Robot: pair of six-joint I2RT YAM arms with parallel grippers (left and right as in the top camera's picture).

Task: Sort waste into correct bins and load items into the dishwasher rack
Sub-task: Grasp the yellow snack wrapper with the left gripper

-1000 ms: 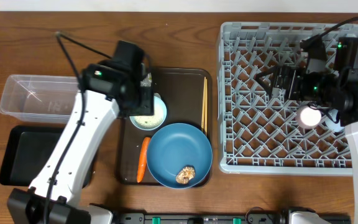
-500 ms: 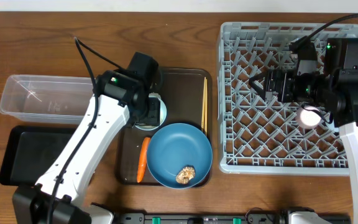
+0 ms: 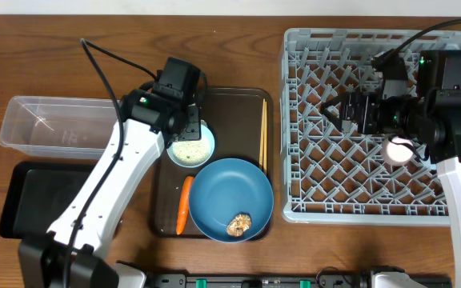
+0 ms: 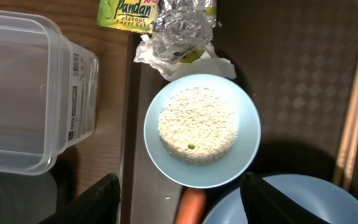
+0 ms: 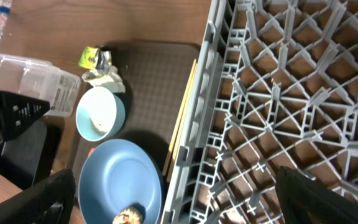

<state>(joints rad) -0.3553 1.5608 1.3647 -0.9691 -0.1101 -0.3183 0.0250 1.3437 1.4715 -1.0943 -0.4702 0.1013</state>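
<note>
My left gripper (image 4: 182, 206) hangs open above the far rim of the pale bowl (image 4: 202, 130), which is full of white rice (image 4: 197, 126). The orange carrot (image 4: 191, 205) lies beside the blue plate. The yellow-green wrapper (image 4: 143, 12) and crumpled paper (image 4: 185, 59) lie just beyond the bowl. On the blue plate (image 3: 230, 200) sits the brown lump (image 3: 238, 225). Chopsticks (image 3: 263, 132) lie along the serving tray's right side. My right gripper (image 5: 185, 205) is open and empty over the grey rack's (image 3: 310, 184) left part. A white cup (image 3: 398, 150) stands in the rack.
The clear tub (image 3: 46, 124) and the black tray (image 3: 30, 200) sit at the left, the tub close beside the dark-brown serving tray (image 3: 230, 112). The rack's left wall stands close to the serving tray's right edge.
My left arm swung right over the bowl, then drew back a little, so the rice shows again. The right gripper drifted slightly left over the rack.
</note>
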